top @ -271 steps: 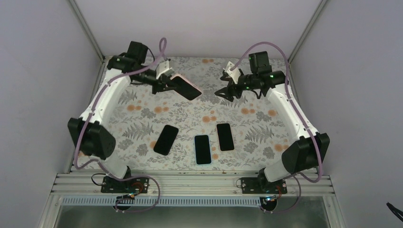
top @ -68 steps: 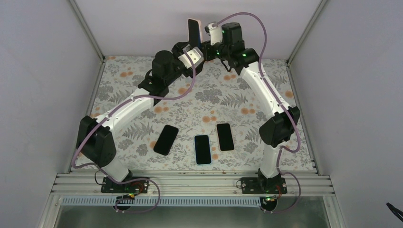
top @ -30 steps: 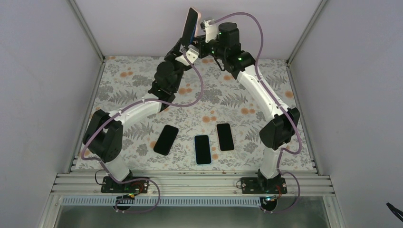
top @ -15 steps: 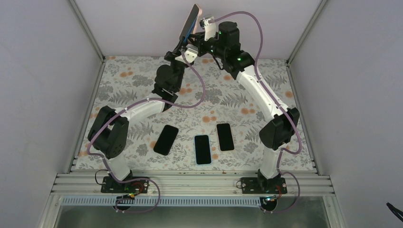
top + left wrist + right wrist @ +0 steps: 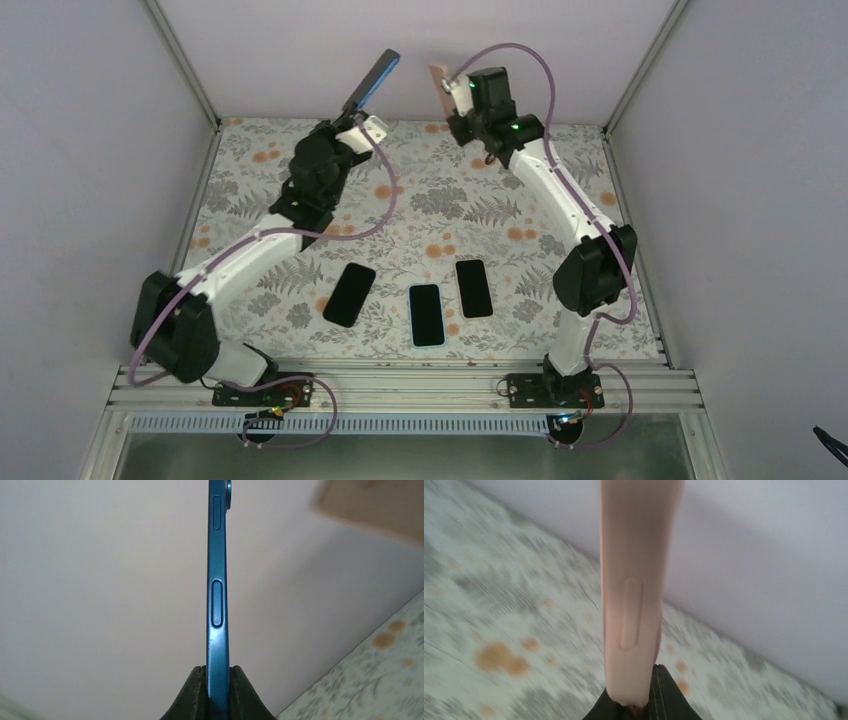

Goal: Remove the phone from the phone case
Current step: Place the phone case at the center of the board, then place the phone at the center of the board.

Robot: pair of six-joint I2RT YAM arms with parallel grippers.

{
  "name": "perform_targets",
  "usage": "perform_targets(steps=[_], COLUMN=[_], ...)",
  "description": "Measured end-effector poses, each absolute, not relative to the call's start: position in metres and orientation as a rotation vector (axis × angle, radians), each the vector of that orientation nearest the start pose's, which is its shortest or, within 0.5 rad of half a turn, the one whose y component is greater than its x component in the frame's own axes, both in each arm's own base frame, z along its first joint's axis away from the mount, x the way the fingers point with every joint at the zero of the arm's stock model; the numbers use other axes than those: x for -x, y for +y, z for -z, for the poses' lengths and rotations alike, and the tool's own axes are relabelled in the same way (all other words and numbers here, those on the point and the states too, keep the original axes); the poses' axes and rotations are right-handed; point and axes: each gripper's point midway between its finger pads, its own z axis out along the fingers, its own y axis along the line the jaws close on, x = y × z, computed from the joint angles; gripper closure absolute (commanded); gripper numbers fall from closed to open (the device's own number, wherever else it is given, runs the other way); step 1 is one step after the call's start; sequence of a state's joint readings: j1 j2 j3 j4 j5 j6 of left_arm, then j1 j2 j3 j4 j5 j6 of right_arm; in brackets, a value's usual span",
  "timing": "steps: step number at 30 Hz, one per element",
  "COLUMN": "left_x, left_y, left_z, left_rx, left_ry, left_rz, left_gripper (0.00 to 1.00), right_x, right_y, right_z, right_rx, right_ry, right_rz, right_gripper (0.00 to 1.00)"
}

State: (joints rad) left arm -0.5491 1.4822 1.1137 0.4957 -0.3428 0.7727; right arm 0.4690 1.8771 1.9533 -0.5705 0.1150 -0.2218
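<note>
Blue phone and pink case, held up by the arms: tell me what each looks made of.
Blue phone: its edge looks like metal with a satin blue finish. The soft streaky sheen and crisp inset buttons suggest it, though painted plastic is possible. Pink case: likely silicone or soft plastic, matte, with no glare, rounded edges and a moulded button bump.

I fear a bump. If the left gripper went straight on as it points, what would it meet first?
Likely the back wall: the left gripper, shut on the phone, aims at it, and only wall shows past the phone. The case is off to one side. Depth is unclear.
</note>
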Motion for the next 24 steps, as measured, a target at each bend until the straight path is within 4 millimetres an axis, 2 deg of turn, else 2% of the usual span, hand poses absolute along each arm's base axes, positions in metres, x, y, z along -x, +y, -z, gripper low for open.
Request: perform_targets(steps=[3,5,8,11,13,16,17,20,24], left_x=[-0.420,-0.404,-0.378,-0.358,-0.342,-0.317,-0.310,-0.297,-0.286], left_y=[-0.172,-0.153,-0.128,-0.099,-0.070,-0.035,-0.027,-0.020,-0.015], left_z=[-0.378,-0.370,-0.322,-0.245,-0.194,-0.146,-0.135,-0.118,-0.091], left_rx=[-0.694,-0.719,-0.831,-1.000,-1.103,-1.186,-1.204,-1.245,-1.317], left_ry=[1.326,1.334,1.376,1.477,1.579,1.701,1.724,1.734,1.773], left_rz=[-0.500,-0.571,-0.702,-0.819,-0.899,-0.987,-1.009,-1.031,-1.034], left_gripper=[0.98,0.98,0.98,0.98,0.98,0.97,0.94,0.80,0.48], right_x=[-0.507,-0.499,-0.469,-0.423,-0.390,-0.342,-0.330,-0.303,-0.283], right_y=[0.173,0.134,0.085,0.046,0.027,0.009,0.007,0.007,0.006], right_z=[-0.273,-0.240,-0.194,-0.159,-0.142,-0.120,-0.115,-0.095,-0.067], right_rx=[0.664,0.677,0.700,0.700,0.676,0.631,0.623,0.611,0.583], right_ry=[2.128,2.255,2.453,2.621,2.705,2.803,2.820,2.871,2.938], right_rz=[0.114,0.147,0.068,-0.095,-0.185,-0.284,-0.311,-0.380,-0.435], right_gripper=[0.97,0.97,0.97,0.97,0.97,0.97,0.97,0.96,0.90])
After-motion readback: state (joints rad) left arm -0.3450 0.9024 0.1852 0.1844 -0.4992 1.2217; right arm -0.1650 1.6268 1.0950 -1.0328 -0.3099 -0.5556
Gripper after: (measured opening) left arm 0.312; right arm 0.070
